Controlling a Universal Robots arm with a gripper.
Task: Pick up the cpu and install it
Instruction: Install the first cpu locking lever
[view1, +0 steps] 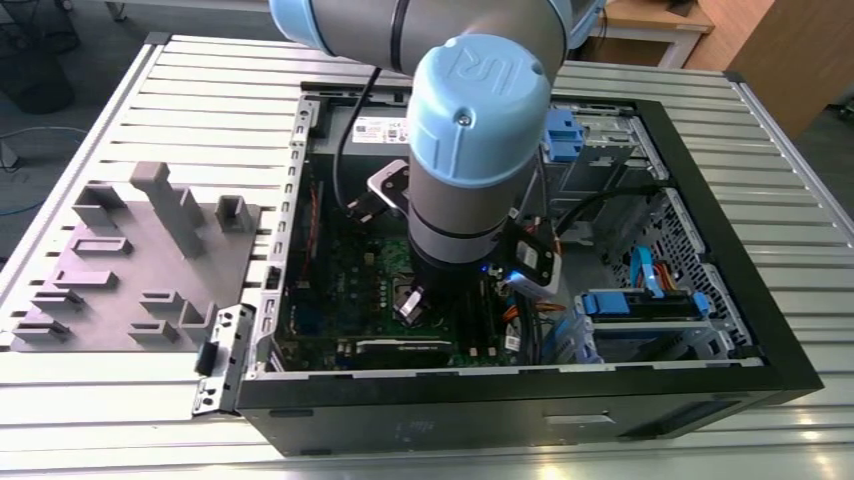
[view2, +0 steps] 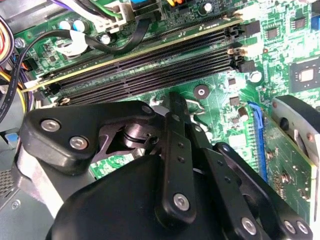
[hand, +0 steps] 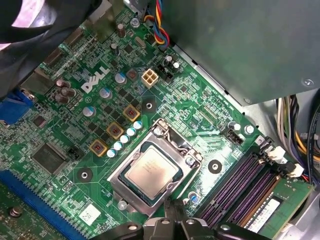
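Black gripper (view2: 172, 107) parts sit right up close in the second wrist view, with its thin fingers (view2: 176, 150) pressed together and nothing between them. They point down at the green motherboard (hand: 200, 100), just past the long dark memory slots (view2: 150, 65).

In the first wrist view, the cpu (hand: 152, 169) lies flat inside the socket frame (hand: 187, 160). Its shiny grey top faces up. It looks lined up with the frame's edges. The gripper tips are just beside it, not holding it.

In the exterior view, the arm (view1: 467, 130) reaches down into the open computer case (view1: 721, 300). The grey tray (view1: 134, 260) sits outside on the table (view1: 187, 80), well apart.

So I think the picking up and putting in are done. I cannot tell if the socket frame is locked down.
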